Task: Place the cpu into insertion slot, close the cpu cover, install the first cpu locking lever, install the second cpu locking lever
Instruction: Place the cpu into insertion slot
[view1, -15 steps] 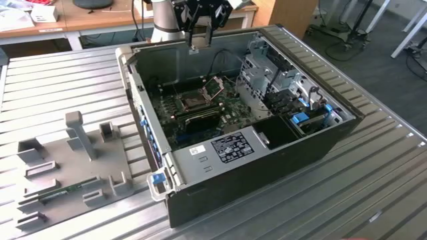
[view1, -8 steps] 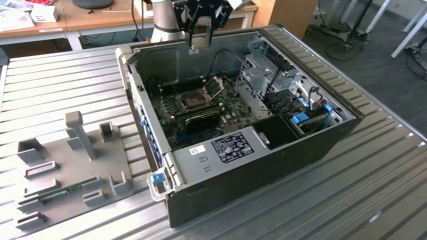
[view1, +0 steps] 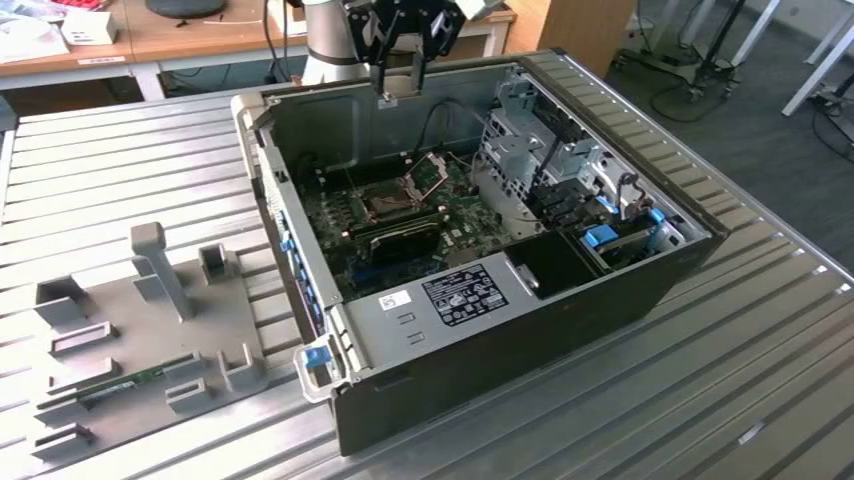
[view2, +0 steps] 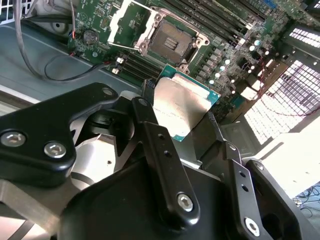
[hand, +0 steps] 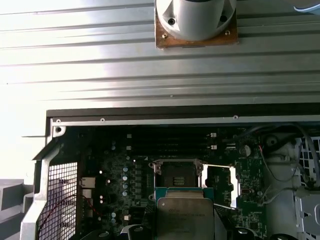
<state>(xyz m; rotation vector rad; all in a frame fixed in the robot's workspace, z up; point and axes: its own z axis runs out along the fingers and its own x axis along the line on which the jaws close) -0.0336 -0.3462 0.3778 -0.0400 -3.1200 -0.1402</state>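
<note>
We see the gripper (view2: 179, 117) closed on the cpu (view2: 182, 105), its 2 black fingers (view2: 152, 140) pressing on 2 opposite edges of the chip, whose dull metal top faces the camera in the second wrist view. In the exterior view the gripper (view1: 400, 75) hangs above the far wall of the open computer case (view1: 534, 330), with the cpu (view1: 398, 95) at its tips, clear of everything inside. The insertion slot (view1: 378, 203) lies lower down on the green board (view1: 400, 235), well apart from the chip and further in toward the middle of the case. The slot (view2: 172, 42) is bare, and the cpu cover (view2: 114, 25) stands swung up just beside it on its hinge, so nothing lies over the socket. In the first wrist view the cpu (hand: 184, 217) sits in line with the insertion slot (hand: 177, 175), and the chip's edges run roughly parallel to the socket's silvery rim, so we judge that the 2 squares are close to matching in turn. We judge that step 1 of the 4 is in hand, with the chip not yet seated and the cover not yet shut.
</note>
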